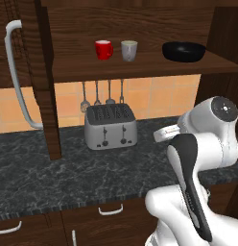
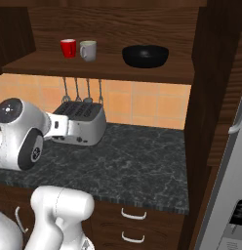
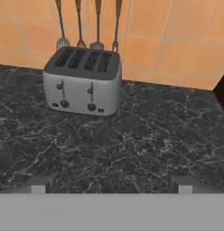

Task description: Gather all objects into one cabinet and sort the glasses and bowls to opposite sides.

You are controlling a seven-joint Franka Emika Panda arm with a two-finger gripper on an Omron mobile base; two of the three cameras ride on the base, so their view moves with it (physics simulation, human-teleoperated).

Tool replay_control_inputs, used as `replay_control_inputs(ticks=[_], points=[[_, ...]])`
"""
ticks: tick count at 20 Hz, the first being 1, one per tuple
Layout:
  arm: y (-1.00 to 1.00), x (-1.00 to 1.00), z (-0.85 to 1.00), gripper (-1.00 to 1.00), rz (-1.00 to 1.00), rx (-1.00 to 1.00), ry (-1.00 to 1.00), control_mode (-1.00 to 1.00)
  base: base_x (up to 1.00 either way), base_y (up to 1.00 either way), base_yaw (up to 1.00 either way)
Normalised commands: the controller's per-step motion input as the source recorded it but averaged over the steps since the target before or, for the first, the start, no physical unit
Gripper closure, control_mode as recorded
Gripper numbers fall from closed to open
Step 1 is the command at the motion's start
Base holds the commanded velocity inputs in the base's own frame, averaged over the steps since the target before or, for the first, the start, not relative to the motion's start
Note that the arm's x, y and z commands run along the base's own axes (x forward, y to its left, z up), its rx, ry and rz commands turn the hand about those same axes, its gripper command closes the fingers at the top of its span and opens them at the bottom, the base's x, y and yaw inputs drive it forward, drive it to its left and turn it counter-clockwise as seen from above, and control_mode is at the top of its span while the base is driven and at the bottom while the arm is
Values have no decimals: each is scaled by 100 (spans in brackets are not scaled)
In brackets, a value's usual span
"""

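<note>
Cabinet shelf (image 1: 140, 67), left to right: red mug (image 1: 103, 50), off-white mug (image 1: 129, 50) just beside it, black bowl (image 1: 184, 51) well apart at the right. Jaws (image 3: 111, 187) wide open, empty, over the worktop (image 3: 145, 140) near the toaster (image 3: 82, 81).

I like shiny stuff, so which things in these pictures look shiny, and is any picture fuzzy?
Left base view: the red mug and black bowl catch small bright glints. Right base view: the toaster has a soft sheen. Hand view: the picture looks a bit fuzzy, and the toaster casts a faint shadow on the counter.
</note>
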Motion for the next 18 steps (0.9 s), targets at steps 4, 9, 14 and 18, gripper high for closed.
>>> replay_control_inputs(ticks=[4, 9, 14, 18], points=[[0, -44, 30, -100, 2, 0, -5, -100, 0, 0, 0], [0, -81, 74, -100, 3, 0, -10, -100, 0, 0, 0], [-2, -62, 63, -100, -1, 14, -1, -100, 0, 0, 0], [-13, -32, 30, -100, -8, 28, 1, -100, 0, 0, 0]])
